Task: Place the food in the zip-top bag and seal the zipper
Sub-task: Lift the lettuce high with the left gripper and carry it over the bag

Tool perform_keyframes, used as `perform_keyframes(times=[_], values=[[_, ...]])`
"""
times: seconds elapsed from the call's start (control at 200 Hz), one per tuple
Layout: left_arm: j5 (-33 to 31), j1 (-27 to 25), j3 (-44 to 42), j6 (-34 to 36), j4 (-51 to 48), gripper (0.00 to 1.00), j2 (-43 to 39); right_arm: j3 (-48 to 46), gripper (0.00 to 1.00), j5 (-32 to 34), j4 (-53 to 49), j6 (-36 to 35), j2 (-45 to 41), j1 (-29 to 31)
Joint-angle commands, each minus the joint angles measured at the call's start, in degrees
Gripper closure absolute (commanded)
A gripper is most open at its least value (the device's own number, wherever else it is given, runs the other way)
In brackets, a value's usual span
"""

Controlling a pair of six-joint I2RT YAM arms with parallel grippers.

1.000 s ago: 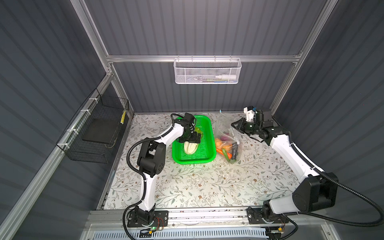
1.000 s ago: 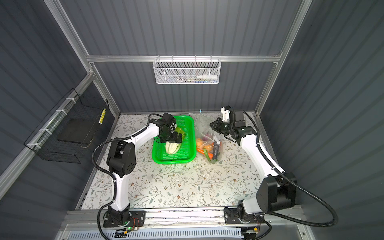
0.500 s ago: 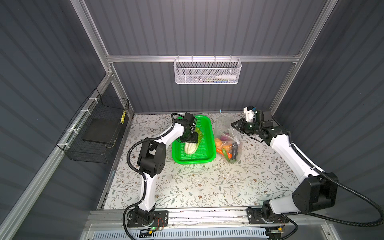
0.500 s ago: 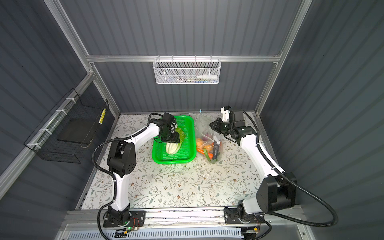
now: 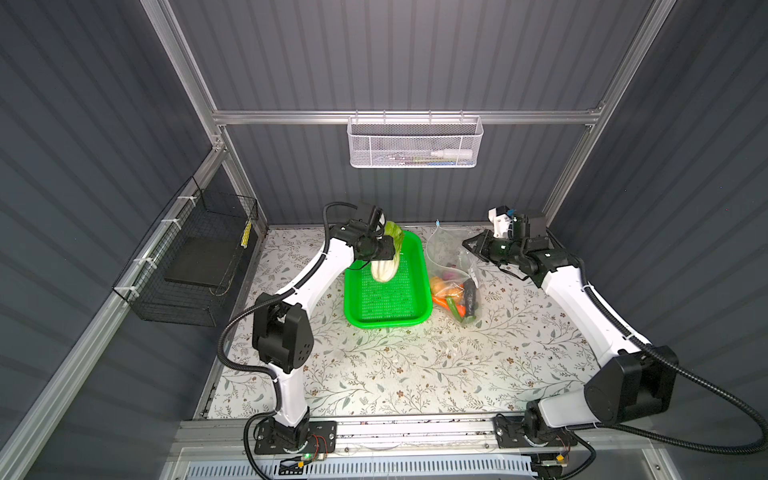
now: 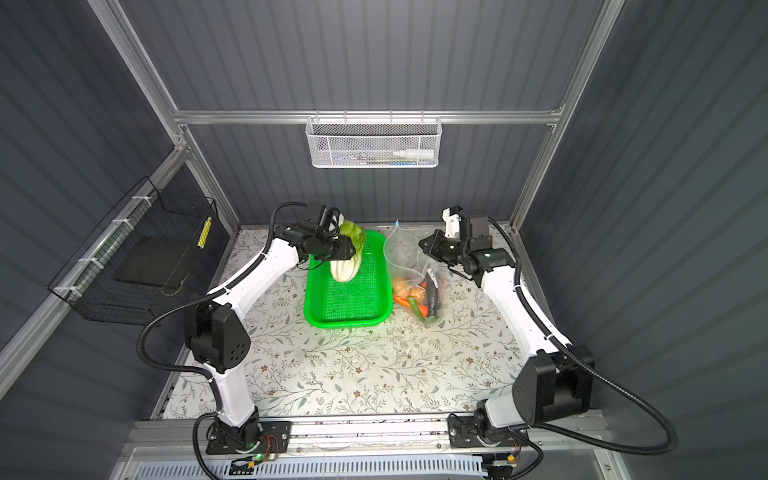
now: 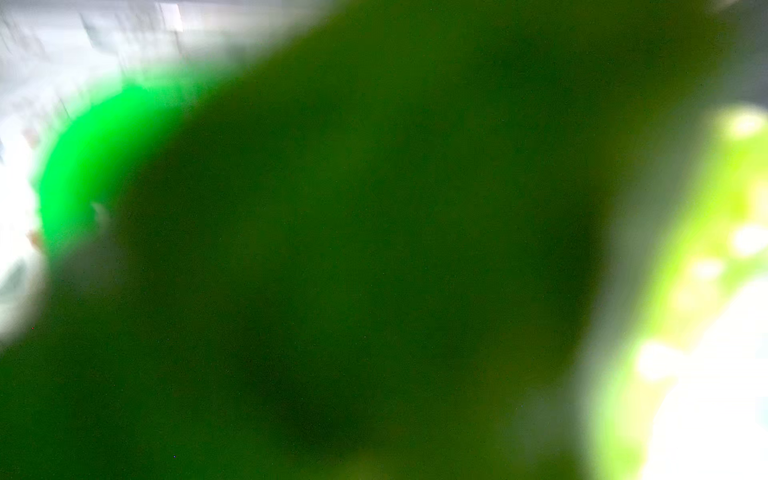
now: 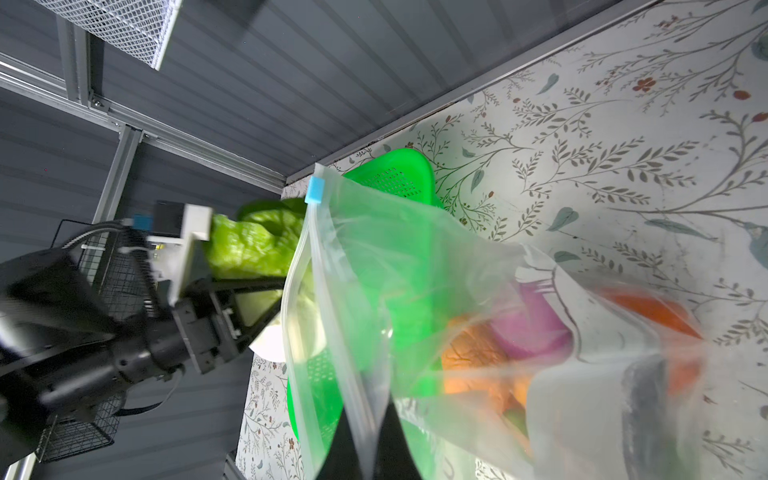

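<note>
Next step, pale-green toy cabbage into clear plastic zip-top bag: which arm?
Left. The left hand grips the pale-green toy cabbage; the right hand is busy holding open the clear plastic zip-top bag.

**Colours on my screen**

My toy napa cabbage [image 5: 384,268] shows yellow-green leaves over a cream-white stem. The perforated plastic basket [image 5: 386,309] is bright green. The crinkly plastic zip-top bag [image 5: 444,249] is clear, with a light-blue slider tab [image 8: 314,190]; through it I read a purple onion [image 8: 528,328], an orange carrot [image 5: 440,300] and a near-black eggplant [image 5: 469,295]. The desk [image 5: 415,365] is off-white, printed with grey-green sprigs and small red-brown flowers.
</note>
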Motion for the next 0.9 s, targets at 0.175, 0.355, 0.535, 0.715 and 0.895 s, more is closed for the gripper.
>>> perform_keyframes(times=[0.175,0.355,0.535,0.715,0.895], values=[[1.3,-3.7,7.8,-8.4,16.3,0.49,-3.2,-0.3,1.0,-1.6,6.4,6.5,1.1,0.8],[1.2,-7.3,11.3,-9.9,27.4,0.5,-0.8,-1.6,1.0,-1.2,8.5,8.2,1.1,0.8],[0.1,-11.1,12.6,-11.1,33.3,0.51,2.2,-3.3,1.0,-0.8,11.3,13.2,0.8,0.8],[-3.6,-13.5,8.4,-12.2,39.3,0.51,2.4,-4.9,1.0,2.4,13.9,22.0,-0.8,0.7],[-6.8,-14.8,5.4,-12.5,42.2,0.52,2.8,-7.5,1.0,4.1,17.3,29.4,-1.8,0.7]])
